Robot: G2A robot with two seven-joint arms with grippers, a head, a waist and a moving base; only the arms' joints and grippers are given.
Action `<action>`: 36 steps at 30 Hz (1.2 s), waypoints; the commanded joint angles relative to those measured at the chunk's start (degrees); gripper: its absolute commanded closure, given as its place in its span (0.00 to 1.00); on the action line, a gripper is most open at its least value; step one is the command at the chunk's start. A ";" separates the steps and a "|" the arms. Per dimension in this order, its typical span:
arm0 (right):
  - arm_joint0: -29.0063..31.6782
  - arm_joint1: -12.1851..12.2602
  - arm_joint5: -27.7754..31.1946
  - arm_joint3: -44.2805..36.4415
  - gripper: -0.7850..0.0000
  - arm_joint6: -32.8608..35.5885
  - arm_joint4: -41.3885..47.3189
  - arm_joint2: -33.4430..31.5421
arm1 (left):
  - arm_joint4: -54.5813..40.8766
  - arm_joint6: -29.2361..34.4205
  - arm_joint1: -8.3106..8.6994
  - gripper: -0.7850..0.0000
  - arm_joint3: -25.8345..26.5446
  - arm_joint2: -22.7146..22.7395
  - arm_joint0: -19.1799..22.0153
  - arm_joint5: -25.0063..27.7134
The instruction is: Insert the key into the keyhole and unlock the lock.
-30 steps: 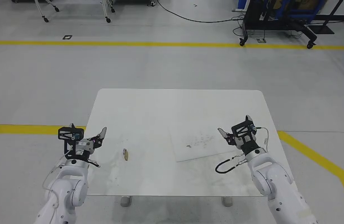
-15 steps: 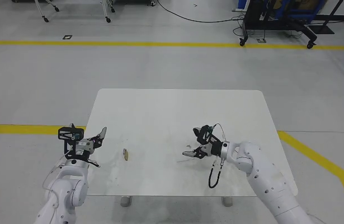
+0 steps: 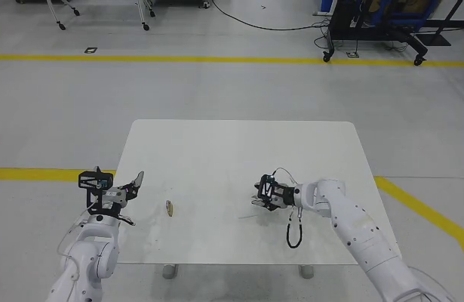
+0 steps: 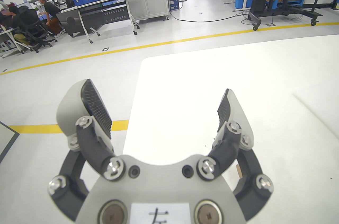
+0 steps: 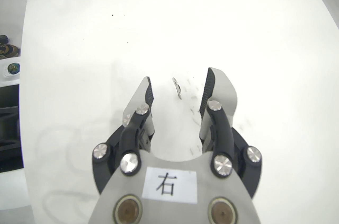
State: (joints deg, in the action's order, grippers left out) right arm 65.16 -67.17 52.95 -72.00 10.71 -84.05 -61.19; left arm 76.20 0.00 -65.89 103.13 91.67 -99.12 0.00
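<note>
- Swung from table [image 3: 216,143] edge to its middle since a second ago: right gripper [image 5: 177,76], closing, angled down.
- Left gripper [image 4: 157,87] released, level at left edge.
- Lock [image 3: 169,207] lying nearby.
- Key [image 5: 177,88] flat inside right gripper's gap.

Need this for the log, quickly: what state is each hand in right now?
Left hand: open, holding nothing.
Right hand: closing, holding nothing; the key shows ungripped between its jaws.
</note>
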 commanded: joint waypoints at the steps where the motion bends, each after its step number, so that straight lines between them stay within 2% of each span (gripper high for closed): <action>1: -0.22 0.07 -0.42 -0.19 0.65 0.71 -1.31 0.39 | 0.00 0.00 0.00 0.00 0.00 0.00 0.00 0.00; 7: -1.48 -0.21 -0.95 -0.03 0.66 2.85 -2.81 2.65 | 0.00 0.00 0.00 0.00 0.00 0.00 0.00 0.00; 11: -2.39 -0.46 -1.17 0.65 0.71 3.24 -2.44 3.77 | 0.00 0.00 0.00 0.00 0.00 0.00 0.00 0.00; 13: -2.67 -0.53 -1.47 1.22 0.84 2.82 -1.74 3.87 | 0.00 0.00 0.00 0.00 0.00 0.00 0.00 0.00; 14: -2.85 -0.55 -1.55 1.47 0.98 2.88 -1.70 4.01 | 0.00 0.00 0.00 0.00 0.00 0.00 0.00 0.00; 15: -2.98 -0.59 -1.53 1.72 1.00 2.89 -1.58 4.20 | 0.00 0.00 0.00 0.00 0.00 0.00 0.00 0.00; 24: -4.09 -1.02 -3.19 2.96 1.00 3.92 0.25 5.51 | 0.00 0.00 0.00 0.00 0.00 0.00 0.00 0.00; 31: -3.38 -1.23 -7.76 1.67 1.00 4.71 2.81 5.26 | 0.00 0.00 0.00 0.00 0.00 0.00 0.00 0.00; 36: -3.45 -1.97 -11.49 2.10 1.00 5.96 7.68 5.79 | 0.00 0.00 0.00 0.00 0.00 0.00 0.00 0.00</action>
State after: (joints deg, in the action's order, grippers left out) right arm 61.86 -68.98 42.04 -70.13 16.44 -77.59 -55.54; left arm 76.20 0.00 -65.89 103.13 91.67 -99.12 0.00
